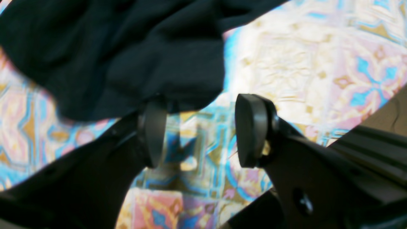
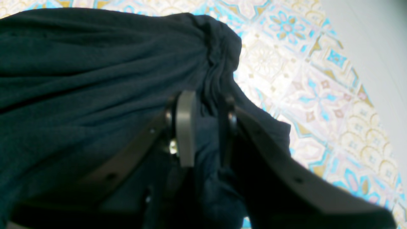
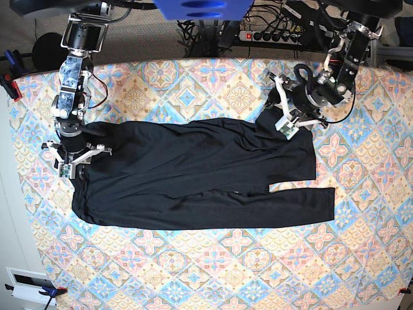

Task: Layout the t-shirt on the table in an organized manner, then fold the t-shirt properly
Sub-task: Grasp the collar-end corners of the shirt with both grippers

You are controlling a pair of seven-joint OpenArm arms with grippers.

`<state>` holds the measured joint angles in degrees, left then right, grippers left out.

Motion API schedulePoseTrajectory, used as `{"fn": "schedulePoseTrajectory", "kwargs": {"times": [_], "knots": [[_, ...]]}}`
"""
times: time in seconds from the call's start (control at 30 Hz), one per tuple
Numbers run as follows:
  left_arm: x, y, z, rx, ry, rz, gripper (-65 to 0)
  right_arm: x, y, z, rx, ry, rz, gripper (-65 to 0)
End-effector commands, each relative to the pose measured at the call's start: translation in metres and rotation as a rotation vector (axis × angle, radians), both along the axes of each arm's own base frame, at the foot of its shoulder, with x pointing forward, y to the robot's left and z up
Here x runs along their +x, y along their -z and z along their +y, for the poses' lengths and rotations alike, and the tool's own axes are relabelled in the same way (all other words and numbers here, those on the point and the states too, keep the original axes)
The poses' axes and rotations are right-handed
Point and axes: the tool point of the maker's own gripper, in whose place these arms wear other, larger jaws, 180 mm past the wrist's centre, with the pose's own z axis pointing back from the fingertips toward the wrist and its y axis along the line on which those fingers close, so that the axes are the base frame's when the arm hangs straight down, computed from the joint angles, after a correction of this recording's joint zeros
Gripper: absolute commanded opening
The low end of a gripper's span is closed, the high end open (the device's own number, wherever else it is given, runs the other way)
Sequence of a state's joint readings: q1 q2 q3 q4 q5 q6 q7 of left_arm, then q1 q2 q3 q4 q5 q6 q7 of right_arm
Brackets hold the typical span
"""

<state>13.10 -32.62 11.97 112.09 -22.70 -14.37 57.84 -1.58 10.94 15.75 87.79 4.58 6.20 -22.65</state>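
The black t-shirt (image 3: 193,181) lies spread lengthwise across the patterned table (image 3: 193,271), with wrinkles and a folded strip along its near edge. My right gripper (image 3: 72,166) is at the shirt's left end. In the right wrist view it (image 2: 206,127) is part shut above the t-shirt (image 2: 79,79), holding nothing. My left gripper (image 3: 280,115) hovers at the shirt's far right corner. In the left wrist view it (image 1: 202,128) is open, with only table (image 1: 302,63) between its fingers (image 1: 251,130). The t-shirt (image 1: 111,47) lies just beyond the left finger.
A power strip (image 3: 271,35) and tangled cables lie behind the table's far edge. The table's left edge (image 3: 14,161) runs close to my right arm, with pale floor (image 2: 375,47) beyond it. A white box (image 3: 29,284) sits off the near left corner.
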Motion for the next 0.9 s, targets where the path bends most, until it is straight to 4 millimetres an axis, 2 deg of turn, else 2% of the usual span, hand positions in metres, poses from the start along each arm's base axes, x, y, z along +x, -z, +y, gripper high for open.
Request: {"fn": "schedulePoseTrajectory", "kwargs": {"times": [0.0, 0.13, 0.23, 0.43, 0.67, 0.87], "knots": [[0.006, -0.006, 0.001, 0.008, -0.001, -0.039, -30.3, 0.008, -0.018, -0.005, -0.017, -0.001, -0.059, -53.4], [0.001, 0.0, -0.013, 0.029, 0.039, -0.038, -28.8, 0.009, -0.019, -0.005, -0.017, -0.001, -0.06, -53.4], [-0.003, 0.006, -0.015, 0.056, 0.059, -0.031, -28.9, 0.009, -0.019, -0.005, -0.017, -0.001, -0.06, -53.4], [0.0, 0.022, -0.003, 0.108, 0.049, -0.006, -28.9, 0.008, -0.018, -0.004, -0.016, -0.001, -0.059, -53.4], [0.001, 0.023, 0.001, 0.118, 0.04, -0.006, -29.0, 0.008, -0.018, -0.004, -0.013, -0.001, -0.059, -53.4], [0.008, 0.038, 0.015, 0.235, 0.031, -0.046, -29.1, 0.008, -0.015, 0.004, 0.012, 0.0, -0.061, -53.4]]}}
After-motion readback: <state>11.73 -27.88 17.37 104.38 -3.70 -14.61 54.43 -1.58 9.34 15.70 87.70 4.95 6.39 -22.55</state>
